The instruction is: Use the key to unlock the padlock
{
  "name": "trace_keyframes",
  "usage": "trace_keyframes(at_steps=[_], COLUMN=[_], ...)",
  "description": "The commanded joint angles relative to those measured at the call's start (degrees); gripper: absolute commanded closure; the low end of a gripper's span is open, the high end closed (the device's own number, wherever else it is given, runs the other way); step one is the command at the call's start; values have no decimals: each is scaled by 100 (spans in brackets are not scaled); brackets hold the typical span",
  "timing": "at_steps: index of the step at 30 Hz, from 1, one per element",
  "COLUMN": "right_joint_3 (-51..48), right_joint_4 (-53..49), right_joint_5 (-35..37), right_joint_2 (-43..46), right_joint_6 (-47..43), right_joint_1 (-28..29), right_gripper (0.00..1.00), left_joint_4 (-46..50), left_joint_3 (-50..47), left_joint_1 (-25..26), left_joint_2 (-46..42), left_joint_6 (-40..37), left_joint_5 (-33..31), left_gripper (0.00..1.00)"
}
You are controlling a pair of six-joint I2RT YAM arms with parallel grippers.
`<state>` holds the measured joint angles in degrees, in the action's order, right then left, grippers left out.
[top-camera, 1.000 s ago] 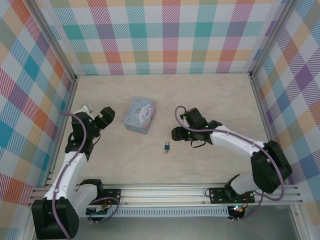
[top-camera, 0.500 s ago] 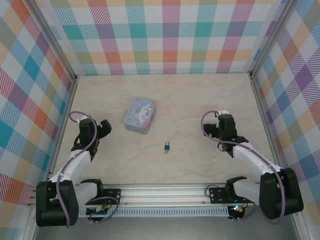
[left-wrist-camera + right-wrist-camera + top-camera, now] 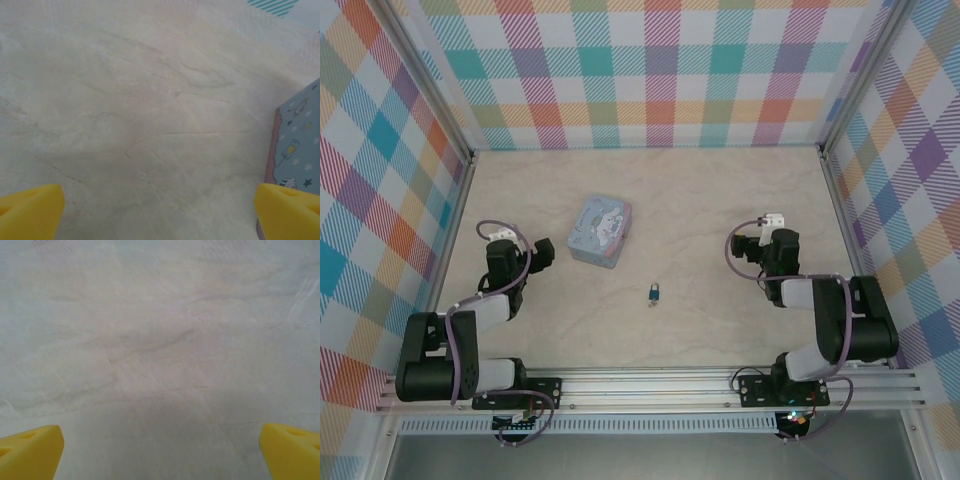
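Tiny padlock with a blue body and thin silvery shackle [image 3: 652, 291]: lies on the pale, marbled beige worktop [image 3: 720, 190] near its centre, between the two arms and well apart from both; whether the shackle is sprung is too small to tell. Tiny dark-grey metal key [image 3: 651, 303]: touches the padlock's near end; whether it sits in the keyhole cannot be told. Pale-blue, cartoon-printed rectangular tin box [image 3: 601, 231]: flat on the worktop, left of the padlock and farther back, apart from it. Left arm's yellow-tipped fingers [image 3: 32, 210]: wide apart, holding nothing, bare worktop between them, the tin's edge just beside the right-hand tip; the arm is folded low at the left, near the tin. Right arm's yellow-tipped fingers [image 3: 30, 447]: wide apart, holding nothing, over bare worktop; the arm is folded low at the right. Pastel checked wall panels [image 3: 660, 70]: on three sides. Aluminium rail [image 3: 660, 385]: along the near edge, carrying both arm bases.
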<state>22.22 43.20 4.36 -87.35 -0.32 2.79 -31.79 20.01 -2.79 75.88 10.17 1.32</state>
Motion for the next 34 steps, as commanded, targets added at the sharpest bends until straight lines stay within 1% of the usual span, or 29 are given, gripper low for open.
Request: trace_keyframes(at_steps=[1, 2, 5, 8, 12, 14, 15, 16, 18, 28, 34], right_joint_3=[-34, 100, 120, 112, 107, 107, 107, 106, 107, 116, 116], right_joint_4=[855, 559, 447, 491, 495, 496, 496, 496, 496, 476, 479], right_joint_5=[-389, -355, -496, -486, -489, -480, -480, -480, -475, -462, -462], right_joint_2=[-97, -78, -56, -70, -70, -64, -63, -63, -63, -64, -69], right_joint_6=[33, 88, 145, 133, 136, 129, 130, 130, 121, 111, 111], right_joint_1=[-136, -180, -270, -270, -271, -271, -269, -268, -265, -244, -245], right_gripper=[0, 0, 0, 0, 0, 0, 0, 0, 0, 0, 0], left_joint_4=[-818, -756, -832, -1636, -2364, -1939, -1985, -1785, -1706, -1637, -1650], left_joint_3=[84, 140, 250, 51, -19, 132, 180, 233, 285, 333, 323], left_joint_1=[-72, -55, 8, 49, 161, 194, 223, 262, 327, 413, 424], left_joint_2=[209, 249, 392, 710, 1419, 1363, 1431, 1392, 1395, 1404, 1395], left_joint_6=[-323, -384, -644, -829, -1013, -1013, -1017, -1045, -1067, -1101, -1108], left_joint_5=[320, 342, 395, 426, 513, 406, 354, 279, 127, -77, -66], left_gripper=[3, 3, 2, 1, 0, 0, 0, 0, 0, 0, 0])
